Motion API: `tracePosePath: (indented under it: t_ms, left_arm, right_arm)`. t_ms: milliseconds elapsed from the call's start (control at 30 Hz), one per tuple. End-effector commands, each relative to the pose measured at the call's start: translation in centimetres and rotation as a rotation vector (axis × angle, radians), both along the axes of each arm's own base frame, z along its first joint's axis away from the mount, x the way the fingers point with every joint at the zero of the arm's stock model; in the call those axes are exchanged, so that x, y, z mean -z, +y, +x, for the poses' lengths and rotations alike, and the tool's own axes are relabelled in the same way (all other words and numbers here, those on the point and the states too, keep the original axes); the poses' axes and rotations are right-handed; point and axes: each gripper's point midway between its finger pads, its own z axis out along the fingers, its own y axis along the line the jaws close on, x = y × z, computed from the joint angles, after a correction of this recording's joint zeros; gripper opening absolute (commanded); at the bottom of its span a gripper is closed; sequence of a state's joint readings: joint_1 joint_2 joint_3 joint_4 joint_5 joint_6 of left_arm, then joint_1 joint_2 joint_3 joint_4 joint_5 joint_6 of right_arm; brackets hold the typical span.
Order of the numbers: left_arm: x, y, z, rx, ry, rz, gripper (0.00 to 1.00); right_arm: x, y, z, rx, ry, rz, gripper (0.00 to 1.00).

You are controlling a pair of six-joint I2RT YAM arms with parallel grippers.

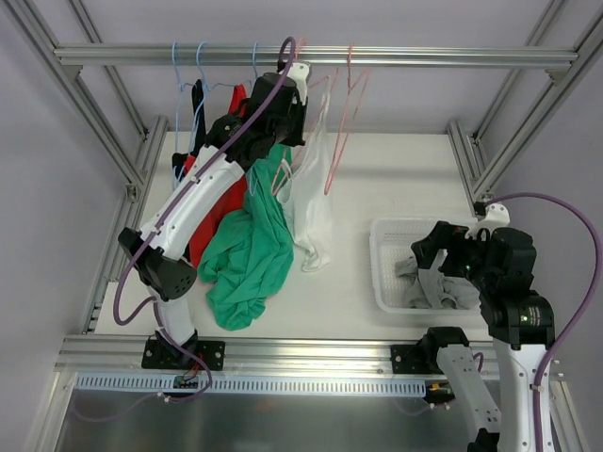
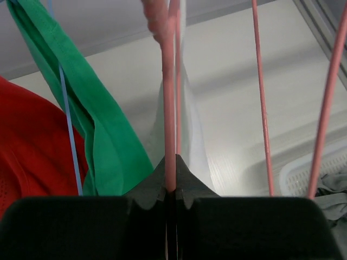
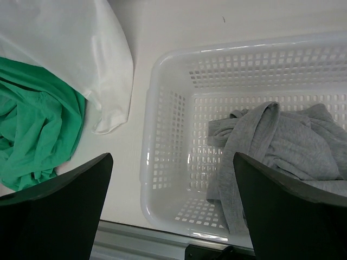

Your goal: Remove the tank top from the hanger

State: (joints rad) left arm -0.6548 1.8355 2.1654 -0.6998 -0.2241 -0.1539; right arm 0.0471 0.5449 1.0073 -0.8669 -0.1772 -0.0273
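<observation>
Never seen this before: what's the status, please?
Left gripper shut on pink hanger. Right gripper open over basket. White tank top on hanger; green garment alongside.

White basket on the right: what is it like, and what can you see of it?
The white basket looks like moulded plastic. It is rectangular with rounded corners and a smooth rim, and its walls and floor are pierced by rows of small square holes. It stands upright on the white table, on the right side near the front edge. A crumpled grey garment lies inside toward one end; the rest of the floor is bare. The right gripper hangs open above it without touching.
</observation>
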Motion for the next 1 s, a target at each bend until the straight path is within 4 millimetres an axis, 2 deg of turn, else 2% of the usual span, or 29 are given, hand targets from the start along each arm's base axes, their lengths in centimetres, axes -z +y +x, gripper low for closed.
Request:
tracePosePath:
  t_ms: [0, 67, 233, 333, 433, 500, 533, 567, 633, 800, 833, 900, 933, 967]
  left_arm:
    - [-7.6, 0.3, -2.8, 0.039, -0.113, -0.158, 0.00]
    - [-9.6, 0.6, -3.5, 0.046, -0.143, -0.200, 0.00]
    - [-12.9, 0.9, -5.2, 0.061, -0.183, -0.293, 0.00]
    - [-13.1, 1.0, -5.8, 0.059, -0.177, -0.308, 0.00]
    - [-12.0, 1.2, -7.2, 0.062, -0.143, -0.309, 0.00]
    - [-10.5, 2.0, -8.4, 0.039, -0.116, -0.290, 0.00]
    - [-10.8, 2.4, -9.8, 0.044, -0.126, -0.296, 0.00]
    - [-8.8, 2.5, -10.1, 0.038, -0.092, -0.266, 0.00]
    - [-7.7, 2.8, -11.1, 0.033, -0.079, -0.260, 0.00]
    - [-4.3, 3.2, -15.2, 0.076, -0.037, -0.240, 0.00]
    - [-3.0, 3.7, -16.2, 0.078, -0.021, -0.231, 0.00]
    - [-1.5, 3.6, -18.1, 0.094, 0.016, -0.245, 0.00]
    - [0.4, 4.3, -19.3, 0.097, 0.041, -0.235, 0.00]
    - [1.5, 4.2, -20.5, 0.108, 0.070, -0.244, 0.00]
  right_arm:
    - [-1.6, 0.6, 0.4, -0.044, -0.045, 0.005, 0.99]
    - [-1.6, 0.8, 0.5, -0.054, -0.048, 0.010, 0.99]
    - [-1.9, 1.7, 0.6, -0.099, -0.056, 0.036, 1.00]
    - [-2.1, 2.2, 0.5, -0.127, -0.063, 0.048, 0.99]
    - [-2.4, 2.7, 0.4, -0.162, -0.075, 0.057, 1.00]
    - [-2.7, 3.2, 0.4, -0.191, -0.091, 0.069, 0.99]
    - [-3.2, 3.9, 0.3, -0.231, -0.113, 0.088, 1.00]
    - [-3.2, 4.2, 0.2, -0.250, -0.117, 0.099, 1.00]
    - [-3.6, 5.3, -0.1, -0.309, -0.130, 0.136, 0.99]
    - [-4.3, 7.3, -0.6, -0.432, -0.163, 0.207, 0.99]
    - [-4.7, 7.8, -0.5, -0.459, -0.186, 0.225, 0.99]
    - [-4.5, 9.0, -1.0, -0.534, -0.188, 0.283, 0.99]
    - [-5.2, 9.5, -0.9, -0.560, -0.218, 0.319, 1.00]
    - [-5.4, 9.9, -1.0, -0.587, -0.228, 0.343, 1.00]
